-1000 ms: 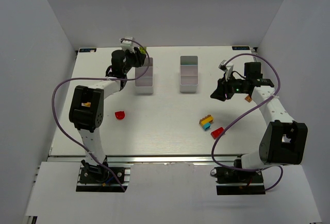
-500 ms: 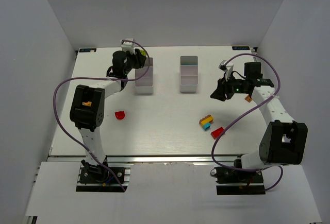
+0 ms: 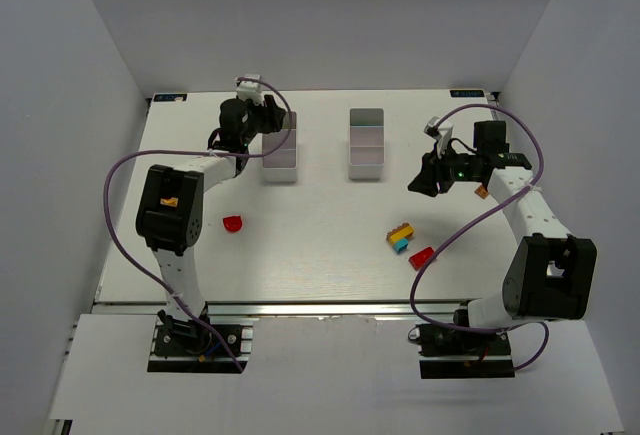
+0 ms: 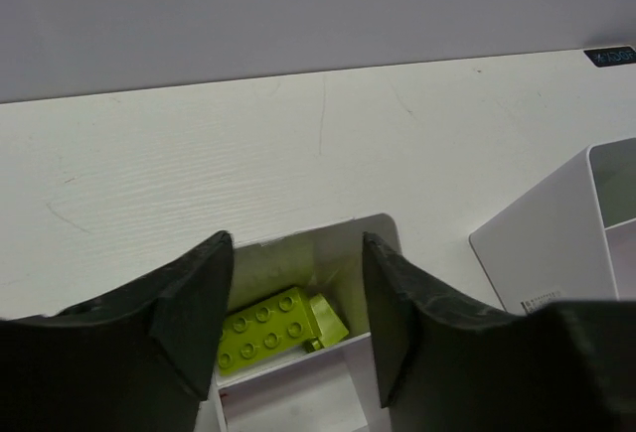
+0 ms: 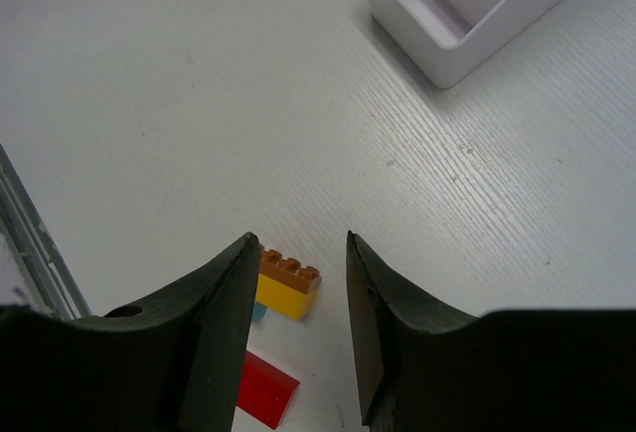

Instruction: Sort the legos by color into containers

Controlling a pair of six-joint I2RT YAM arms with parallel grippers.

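My left gripper (image 3: 268,113) hangs open over the far compartment of the left white container (image 3: 280,155). In the left wrist view a lime lego (image 4: 278,328) lies loose in that compartment (image 4: 328,258), below the parted left gripper (image 4: 296,245). My right gripper (image 3: 420,184) hovers open and empty above the table, right of the second container (image 3: 367,145). Through the right gripper (image 5: 300,239) I see an orange-and-yellow lego (image 5: 289,284) stacked on a blue one (image 5: 257,311), with a red lego (image 5: 266,388) beside them. A rounded red lego (image 3: 233,223) lies at the left.
The stacked legos (image 3: 401,237) and the red brick (image 3: 421,257) lie on the table in front of the right arm. The second container's corner (image 4: 556,243) shows at the right of the left wrist view. White walls enclose the table on three sides.
The left gripper has opened and the lime lego it held above the left container now lies in the far compartment. The right arm has not moved.
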